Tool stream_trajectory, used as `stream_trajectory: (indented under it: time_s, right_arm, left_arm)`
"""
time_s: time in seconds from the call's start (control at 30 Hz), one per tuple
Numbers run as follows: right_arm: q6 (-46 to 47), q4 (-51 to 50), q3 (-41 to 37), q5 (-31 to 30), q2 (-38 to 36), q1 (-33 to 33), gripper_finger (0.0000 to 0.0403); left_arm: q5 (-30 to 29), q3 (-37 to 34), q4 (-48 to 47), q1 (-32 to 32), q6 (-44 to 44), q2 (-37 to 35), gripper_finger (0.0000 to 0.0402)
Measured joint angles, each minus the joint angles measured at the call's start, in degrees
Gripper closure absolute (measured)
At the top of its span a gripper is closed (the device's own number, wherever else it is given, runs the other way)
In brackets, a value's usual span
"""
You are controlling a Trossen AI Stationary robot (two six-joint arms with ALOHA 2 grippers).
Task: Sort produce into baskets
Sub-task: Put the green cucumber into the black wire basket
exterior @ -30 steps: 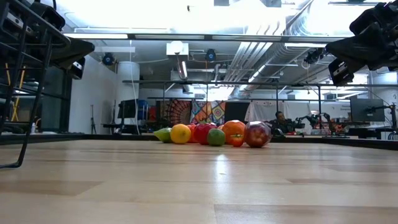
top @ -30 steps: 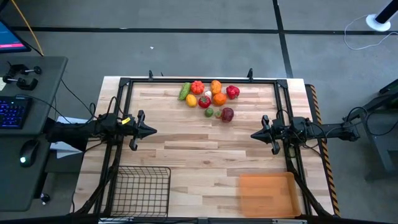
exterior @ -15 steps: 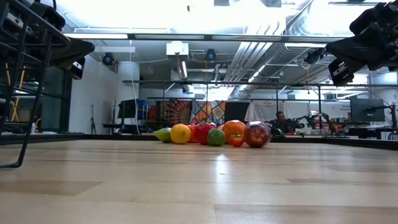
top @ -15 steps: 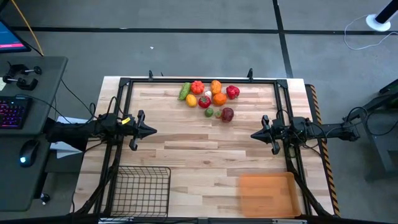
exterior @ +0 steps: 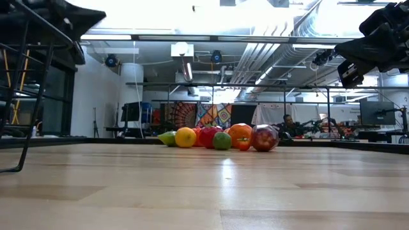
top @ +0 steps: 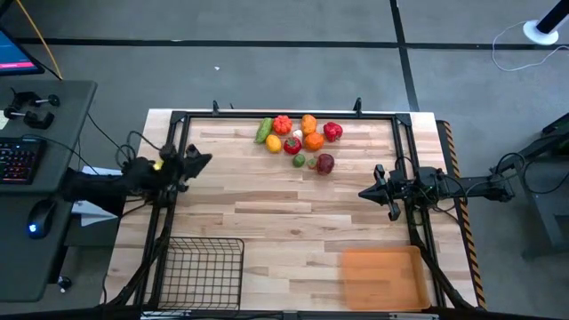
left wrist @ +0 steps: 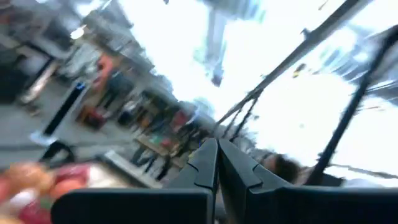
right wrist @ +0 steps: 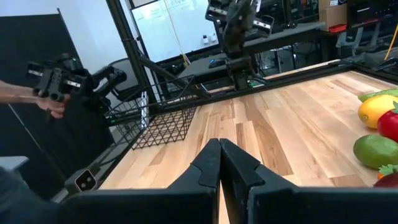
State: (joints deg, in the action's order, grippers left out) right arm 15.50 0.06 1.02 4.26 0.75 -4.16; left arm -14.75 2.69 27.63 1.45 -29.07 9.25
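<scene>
The produce [top: 298,140] lies in a tight cluster on the wood near the middle of the table's far edge; the low view shows it as a row [exterior: 220,137]. The black wire basket [top: 203,271] stands at the near left corner and the orange tray [top: 384,277] at the near right. My left gripper [top: 206,159] hangs above the table's left side, tipped upward, shut and empty [left wrist: 216,152]. My right gripper [top: 362,193] hovers level at the right side, pointing at the table's middle, also shut with nothing in it [right wrist: 219,148].
A black frame [top: 284,115] runs along the table's far edge and down both sides. The wide bare wood [top: 293,222] lies between the two arms. A side desk with a keyboard [top: 18,160] stands left of the table. A person's hand [right wrist: 46,99] shows beyond the table.
My left gripper has risen, tipped its fingers upward and rolled at the wrist, its tip swinging toward the table's far left. It stays shut. The produce and my right arm have kept still.
</scene>
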Motion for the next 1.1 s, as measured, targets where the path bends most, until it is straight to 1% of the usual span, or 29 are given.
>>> stream_trajectory:
  time_s: [0.1,0.17,0.23,0.3,0.37,0.43,0.5,0.6,0.63,0.67,0.7,0.83,1.03,1.1]
  right_arm:
    - [0.05,0.01,0.02,0.01,-0.01,0.00,0.0402]
    - [-0.02,0.01,0.01,0.01,0.01,-0.01,0.0402]
    - [-0.04,0.01,0.01,0.00,-0.01,-0.01,0.0402]
    - [0.03,0.01,0.01,0.01,-0.01,-0.01,0.0402]
    - [-0.04,0.01,0.00,-0.01,-0.01,-0.02,0.0402]
    - [0.02,0.01,0.00,0.01,-0.01,0.00,0.0402]
    - [-0.03,0.03,0.00,0.00,-0.01,-0.02,0.0402]
    - [0.03,0.01,0.00,0.01,-0.01,-0.01,0.0402]
    - [0.00,0.01,0.00,0.01,-0.01,0.00,0.0402]
    - [-0.06,0.01,0.00,0.01,-0.01,-0.02,0.0402]
    - [-0.04,0.01,0.02,0.00,-0.01,-0.01,0.0402]
    - [-0.06,0.01,0.02,0.01,-0.01,-0.02,0.0402]
    - [-0.02,0.01,0.01,0.01,-0.01,-0.02,0.0402]
    - [0.03,0.01,0.00,0.01,-0.01,-0.02,0.0402]
  left_arm:
    - [-4.02,5.21,-5.71,0.23,-4.37,9.89,0.0401]
    - [-6.38,9.42,-9.96,1.98,-5.03,17.05,0.0401]
    - [-6.68,14.79,-13.23,5.20,-3.76,23.24,0.0401]
    - [-4.02,21.01,-16.96,9.61,-2.31,28.25,0.0401]
    - [1.79,27.02,-23.44,14.49,-1.84,32.59,0.0401]
    - [10.30,33.07,-30.01,19.56,-1.35,37.09,0.0401]
    - [19.33,38.07,-35.02,24.85,2.60,41.64,0.0401]
    - [33.58,43.79,-39.74,31.75,9.63,49.39,0.0397]
    - [37.21,45.02,-40.07,33.46,11.36,51.93,0.0397]
    - [39.38,46.10,-40.14,34.90,12.81,54.23,0.0397]
    - [40.11,47.15,-40.25,35.92,13.86,56.33,0.0397]
    - [39.74,49.41,-38.40,38.52,14.28,62.09,0.0396]
    - [39.68,49.45,-26.85,39.07,10.17,69.28,0.0396]
    - [39.70,49.60,-24.55,39.04,7.28,71.08,0.0396]
